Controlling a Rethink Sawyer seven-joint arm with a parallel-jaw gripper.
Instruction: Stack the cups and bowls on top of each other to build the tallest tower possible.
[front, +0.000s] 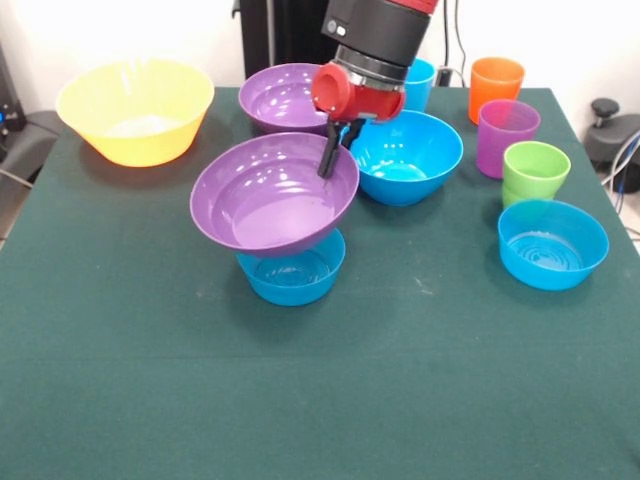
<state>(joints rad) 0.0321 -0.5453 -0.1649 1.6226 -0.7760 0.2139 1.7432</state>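
A dark green tabletop (120, 380) fills the frame. A yellow bowl (135, 110) is seen at upper left and a purple bowl (285, 97) at upper centre, with a large blue bowl (405, 157) just right of it. Cups are grouped at upper right. Small blue bowls are placed at centre (291, 275) and right (553, 244).

A thick black cylindrical arm (385, 25) is seen, banded with red at its upper edge. Below it a silver ring is fitted, and under that a glossy red housing — rounded, with a circular red cap on one side. From the housing the gripper (335, 150) is hung — slim black fingers (328, 155), straight and narrow. Cables behind the table and a small white marking on the arm can be made out.
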